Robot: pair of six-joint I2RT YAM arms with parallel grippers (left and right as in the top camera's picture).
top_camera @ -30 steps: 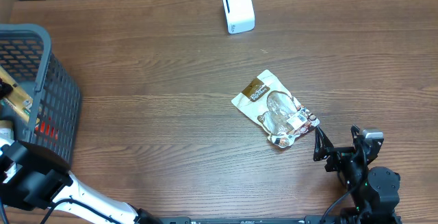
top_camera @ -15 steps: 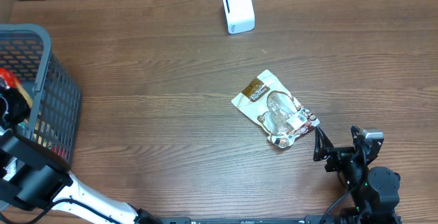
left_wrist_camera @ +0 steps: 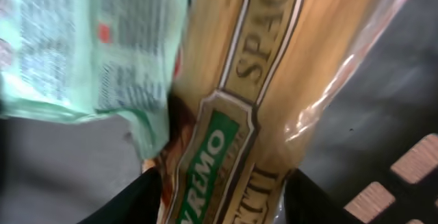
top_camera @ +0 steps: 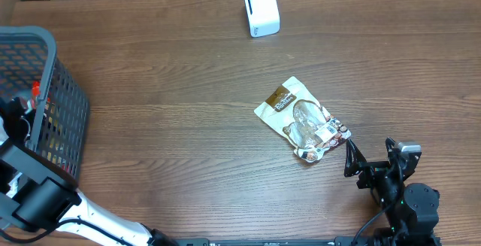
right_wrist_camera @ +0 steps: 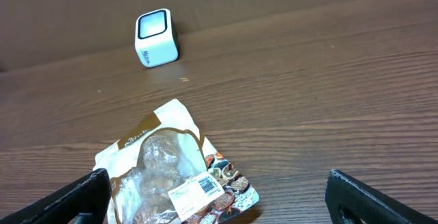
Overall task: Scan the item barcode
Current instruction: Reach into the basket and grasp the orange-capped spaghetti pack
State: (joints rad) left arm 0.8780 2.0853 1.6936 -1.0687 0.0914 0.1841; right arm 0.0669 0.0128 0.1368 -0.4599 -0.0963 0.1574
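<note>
While the left arm is seen reaching into the dark grey plastic mesh basket (top_camera: 68, 103) at the far left, nothing is being carried towards the scanner. In the left wrist view the left gripper (left_wrist_camera: 219, 196) is shown with a clear cellophane spaghetti packet (left_wrist_camera: 274, 80) between its dark fingers. Whether that packet is pinched or merely straddled cannot be told. A pale green printed packet (left_wrist_camera: 89, 46) is lying against it.

Moving right, bare brown wooden table (top_camera: 165, 88) is crossed, and the small white box scanner (top_camera: 261, 10) is found at the far edge.

Nearer, right of centre, the item judged to be next is lying flat: a cream-and-brown glossy snack pouch (top_camera: 301, 119) with a clear window, its white barcode label (right_wrist_camera: 198, 186) turned upward. It is expected to be light, soft and crinkly, its film slippery and its contents easily crushed. A hold on an edge or corner away from the label is advised, so that the code is left uncovered. Because the pouch lies flat on the wood, a fingertip may be hard to slide under.

At the far right, the right gripper (right_wrist_camera: 217, 190) is held wide open and empty, just short of the pouch. Nothing is standing between pouch and scanner, and the basket is well apart.
</note>
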